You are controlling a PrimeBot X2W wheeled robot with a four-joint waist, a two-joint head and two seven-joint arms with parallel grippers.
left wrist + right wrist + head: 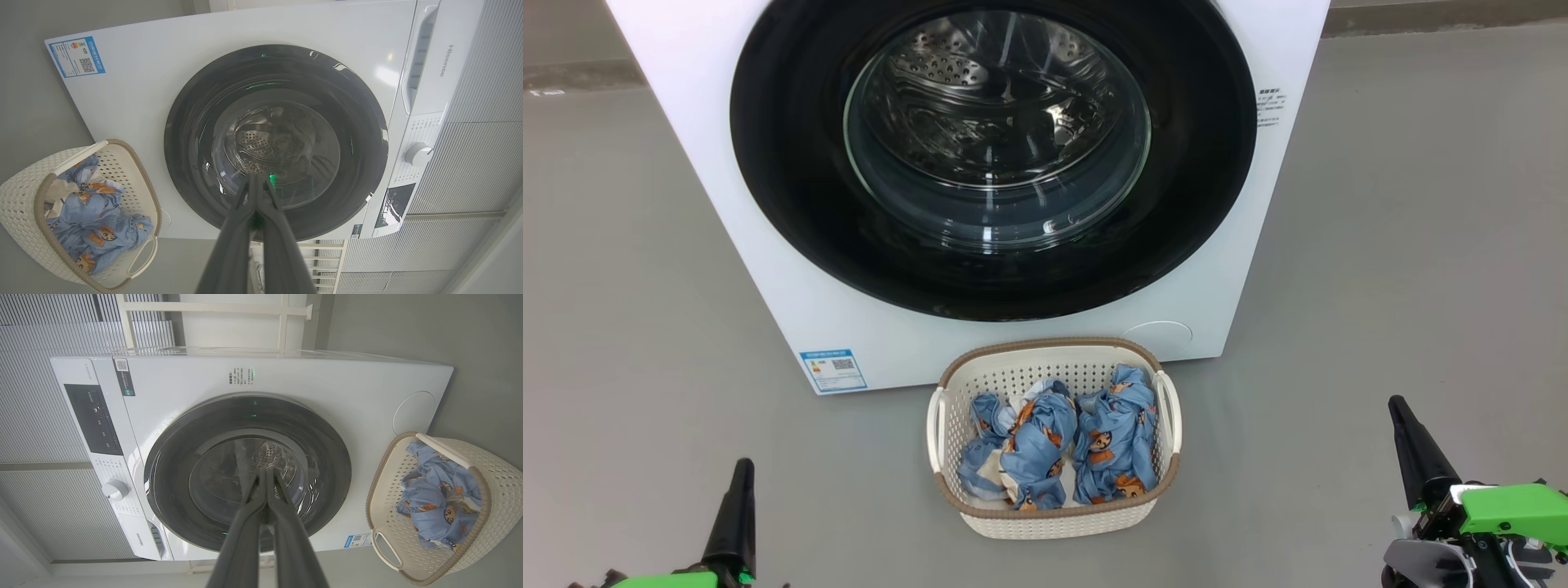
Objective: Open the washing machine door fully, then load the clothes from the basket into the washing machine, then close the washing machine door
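Both grippers are pressed shut and hold nothing. The left gripper (740,482) hangs low, to the left of the basket (1049,345). The right gripper (1399,406) hangs to the basket's right, its tip reaching a little further forward. The washing machine door (792,163) lies beyond the basket and above it, slightly ajar on the white washing machine (727,245), so opening it is the step in hand. Each wrist camera looks along its closed fingers straight at the porthole glass. By the head view the left arm seems slightly nearer. I cannot make out a handle or recess on the black rim, so which edge swings free is unclear. The clothes (1062,445) lie heaped in the basket, which stands just before the machine under the door's lower rim. That may crowd the swing. Bare floor on both sides of the basket gives the arms room.
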